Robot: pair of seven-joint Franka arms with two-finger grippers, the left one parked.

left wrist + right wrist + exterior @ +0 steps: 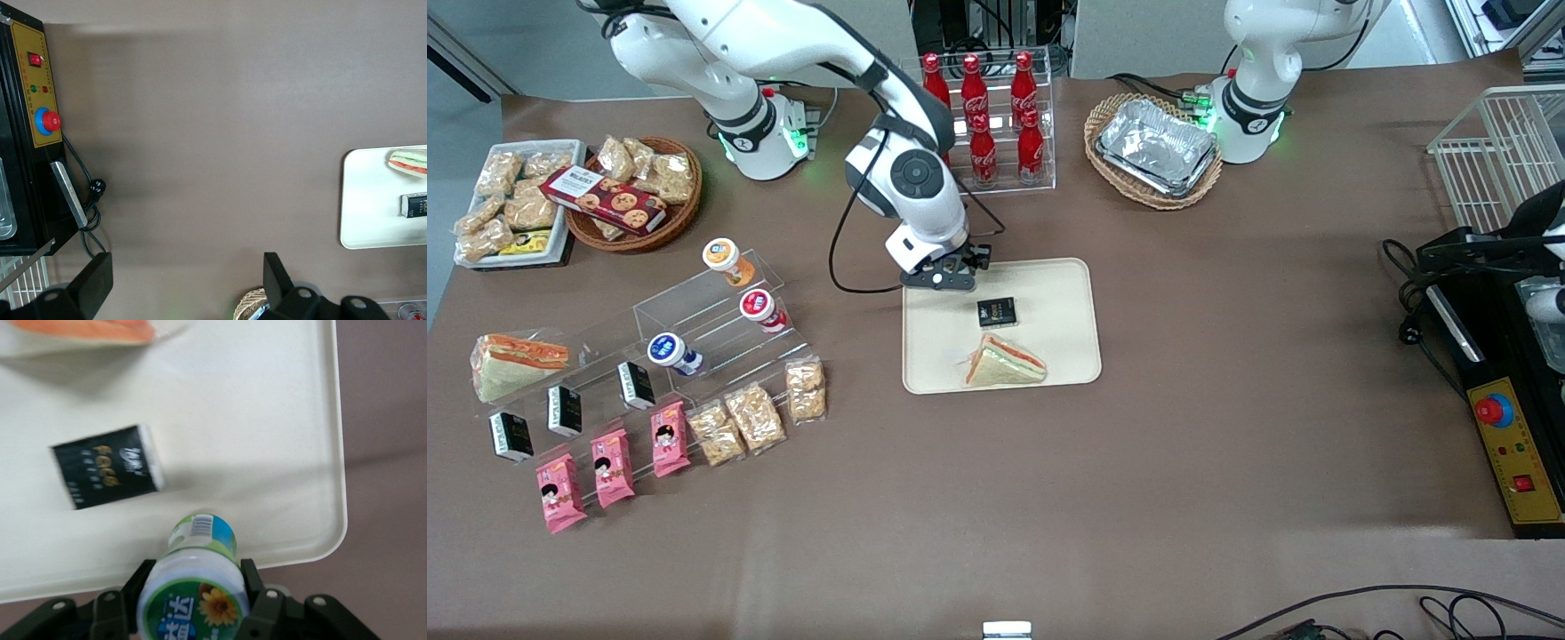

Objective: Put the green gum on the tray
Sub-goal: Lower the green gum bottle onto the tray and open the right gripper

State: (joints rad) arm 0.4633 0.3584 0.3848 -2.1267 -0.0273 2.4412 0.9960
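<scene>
My gripper (195, 577) is shut on the green gum (197, 577), a small white bottle with a green-rimmed lid and a sunflower picture, gripped by its sides. The bottle's base hangs over the cream-beige tray (280, 420) close to one rim and corner. In the front view the gripper (943, 274) hangs over the tray's (1067, 293) edge farthest from the camera, toward the working arm's end; the gum is hidden there. On the tray lie a small black packet (997, 312) and a wrapped triangular sandwich (1003, 363).
A rack of red cola bottles (987, 116) stands just above the gripper's place in the front view. A clear stepped stand (694, 320) holds orange-, red- and blue-lidded bottles. A basket of foil trays (1156, 147), snack packs and black boxes lie around.
</scene>
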